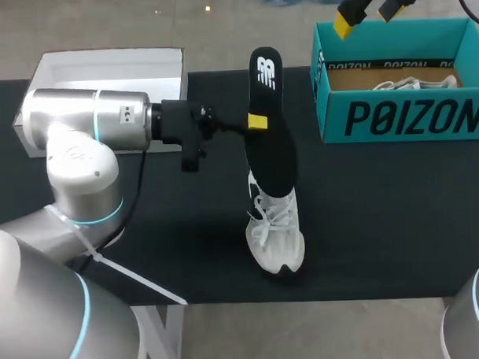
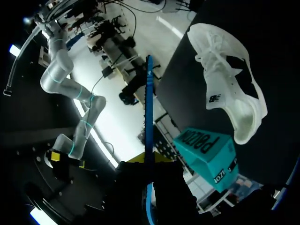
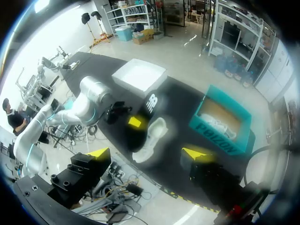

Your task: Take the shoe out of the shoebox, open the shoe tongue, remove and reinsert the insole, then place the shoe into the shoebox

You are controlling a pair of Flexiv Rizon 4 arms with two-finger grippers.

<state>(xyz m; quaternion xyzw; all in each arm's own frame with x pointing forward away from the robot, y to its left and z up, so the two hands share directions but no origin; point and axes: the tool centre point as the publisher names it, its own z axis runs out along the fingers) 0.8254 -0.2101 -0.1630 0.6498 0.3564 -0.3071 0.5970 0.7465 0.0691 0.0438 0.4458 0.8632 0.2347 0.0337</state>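
Black insole up off the surface, and the left tool has it pinched, one yellow tip pressed flat on its face about halfway along. The left arm comes in level from the left side, wrist pointing across the middle. In the left wrist view the insole shows edge-on, a thin strip rising straight out from between that tool's fingers, clamped from both sides.

Down below sits the white shoe, on the dark surface near the front edge, laces up and toe toward the near side. The insole's lower end overlaps the shoe's opening in the head view, but I can't tell whether it touches. From the left wrist the shoe lies off to one side of the insole, clear of the fingers.

Over at the far right corner the teal shoebox stands open, with a second shoe resting inside. The right tool hangs above the box's far edge, yellow tips spread apart and holding nothing. Its own view confirms it: the right tool is wide open, high over the shoe, the insole and the shoebox.

At the far left, behind the left arm, a white box sits open.
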